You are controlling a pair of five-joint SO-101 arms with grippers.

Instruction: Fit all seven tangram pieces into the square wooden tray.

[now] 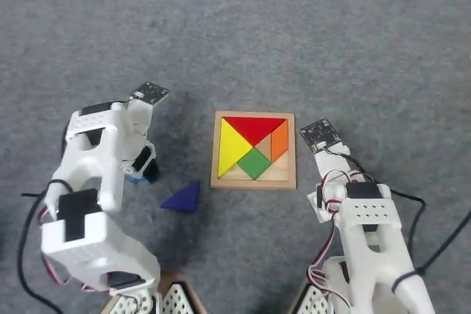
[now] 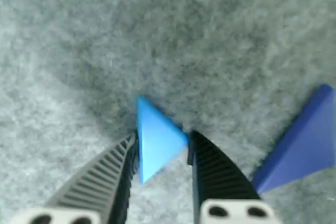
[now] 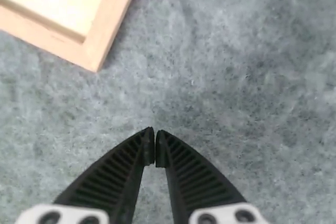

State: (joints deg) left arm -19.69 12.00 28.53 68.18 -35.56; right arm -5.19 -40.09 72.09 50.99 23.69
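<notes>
Left gripper [image 2: 161, 139] around light-blue triangle [image 2: 154, 132]

High camera looks down on the table [image 1: 368, 49]; 2 wrist cameras sit close, right's sharing the tray [image 3: 107, 19].

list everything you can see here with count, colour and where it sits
tray: 1, pale wood, on the carpet between the arms
red triangle: 1, red, in the tray along its far edge
yellow triangle: 1, yellow, in the tray, left arm's side
orange piece: 1, orange, in the tray, right arm's side
green square: 1, green, in the tray, nearer the arms than the red triangle
dark blue triangle: 1, dark blue, on the carpet between tray and left arm
light blue triangle: 1, light blue, between the left arm's jaws
carpet: 1, grey, under everything
left arm: 1, white, jaws shut on the light blue triangle
right arm: 1, white, jaws shut, empty, over carpet near a tray corner
</notes>
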